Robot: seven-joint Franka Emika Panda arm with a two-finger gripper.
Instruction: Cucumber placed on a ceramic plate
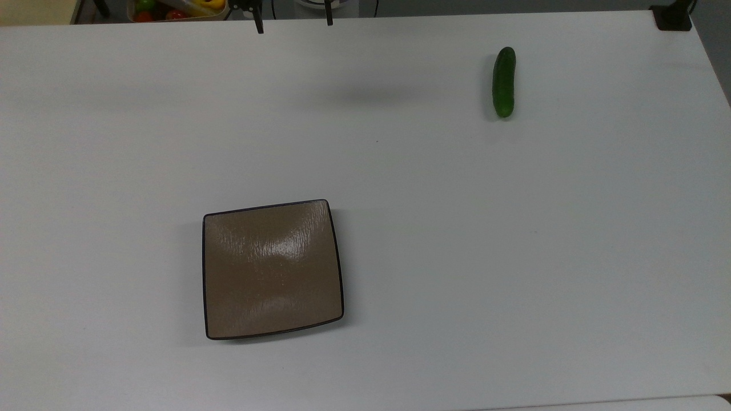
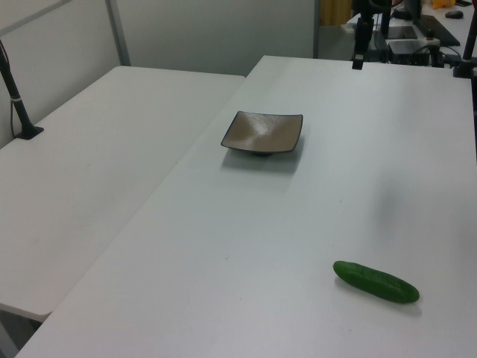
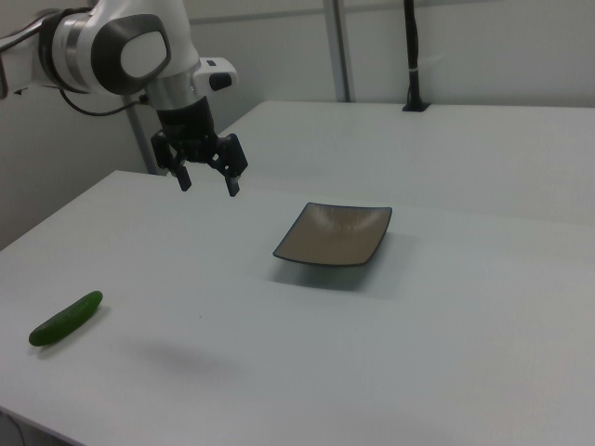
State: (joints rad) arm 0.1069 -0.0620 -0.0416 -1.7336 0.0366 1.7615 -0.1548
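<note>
With the hand (image 3: 209, 179) held spread and empty above the worktop (image 1: 457, 257), the round, glossy cucumber (image 1: 504, 82) could be rolled aside if pinched off-centre, well apart from the ceramic plate (image 1: 272, 268).

Top view: overhead, looking straight down on the tabletop (image 1: 457, 228); the hand (image 1: 292, 23) sits at its upper edge. Left view: low, oblique, along the tabletop from the cucumber (image 2: 376, 281) end, plate (image 2: 262, 132) farther off. Right view: oblique, probably from the opposite side; arm (image 3: 121, 46) at the right view's left. All three share plate and cucumber.
</note>
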